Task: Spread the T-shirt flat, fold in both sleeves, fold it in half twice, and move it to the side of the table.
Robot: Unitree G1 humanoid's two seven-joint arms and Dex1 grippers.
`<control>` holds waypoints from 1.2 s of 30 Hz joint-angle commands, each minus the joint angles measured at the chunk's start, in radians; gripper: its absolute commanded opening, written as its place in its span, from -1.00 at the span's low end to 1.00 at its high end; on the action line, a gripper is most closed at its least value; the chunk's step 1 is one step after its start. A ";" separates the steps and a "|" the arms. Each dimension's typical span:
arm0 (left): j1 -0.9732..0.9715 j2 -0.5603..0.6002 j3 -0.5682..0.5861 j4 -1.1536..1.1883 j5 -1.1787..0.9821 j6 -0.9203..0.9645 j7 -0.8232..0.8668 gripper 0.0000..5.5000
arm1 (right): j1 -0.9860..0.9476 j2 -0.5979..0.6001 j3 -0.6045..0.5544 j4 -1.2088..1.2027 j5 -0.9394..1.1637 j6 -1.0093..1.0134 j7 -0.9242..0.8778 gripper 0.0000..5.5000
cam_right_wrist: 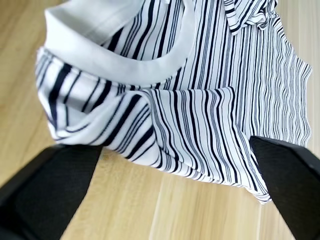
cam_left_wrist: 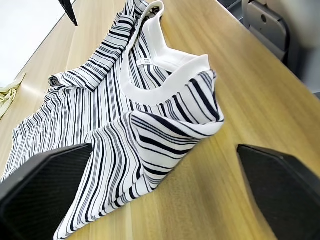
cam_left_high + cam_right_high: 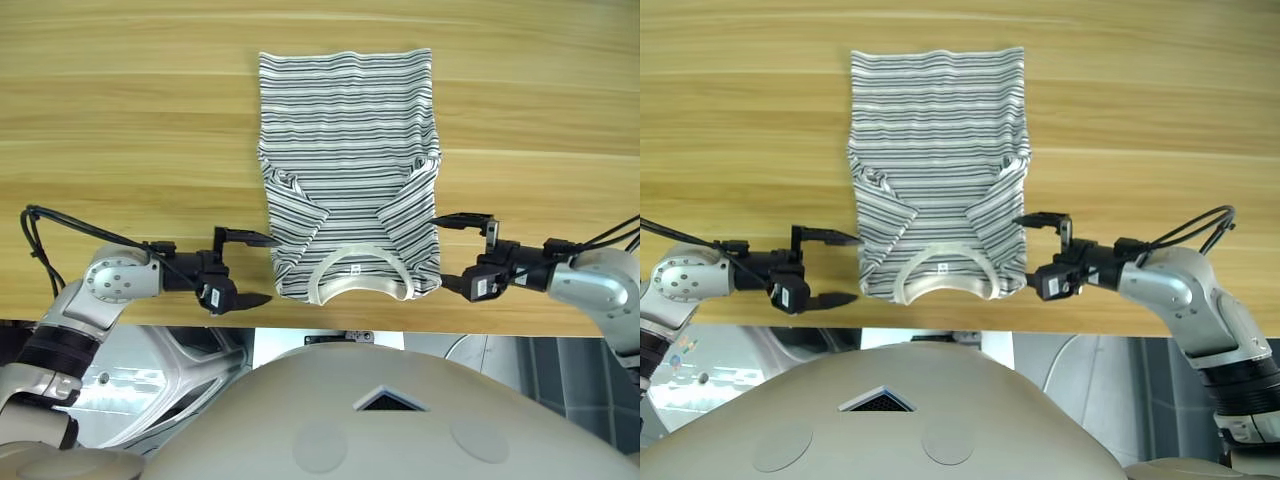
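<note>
item 1: black-and-white striped fabric t-shirt (image 3: 345, 150) with a white ribbed collar (image 3: 360, 272). it lay on the table, lengthwise away from the robot, collar toward the near edge and hem toward the far side. both sleeves were folded inward over the body, the left sleeve (image 3: 295, 195) and the right sleeve (image 3: 412, 195), leaving a roughly rectangular outline. the near corners were slightly puckered and lifted off the wood.

item 2: light wooden table (image 3: 120, 120), grain running across. the shirt sat about midway across it, its collar end close to the near edge.

item 3: left hand (image 3: 272, 268), black, two-fingered. it was released, its fingers (image 2: 45, 190) spread wide and grasping nothing. it sat low over the table just beside the shirt's near left corner, pointed at it. contact with the cloth could not be told.

item 4: right hand (image 3: 440, 250), black, two-fingered. it was released, its fingers (image 1: 50, 190) spread wide and grasping nothing. it sat low at the shirt's near right corner, pointed at it. contact could not be told.
</note>
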 commanded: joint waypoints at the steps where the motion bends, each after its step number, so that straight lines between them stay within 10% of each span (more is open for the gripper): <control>1: -0.008 -0.015 -0.031 0.024 0.067 0.032 -0.006 0.96 | 0.051 -0.028 0.025 0.020 -0.039 0.029 0.035 0.95; 31: -0.055 -0.048 -0.071 0.073 0.119 0.020 0.042 -0.74 | 0.022 -0.043 0.034 0.009 -0.037 0.047 0.035 -0.96; 36: -0.055 -0.051 -0.077 0.074 0.114 0.018 0.044 -0.96 | 0.016 -0.034 0.038 0.011 -0.040 0.050 0.028 -1.00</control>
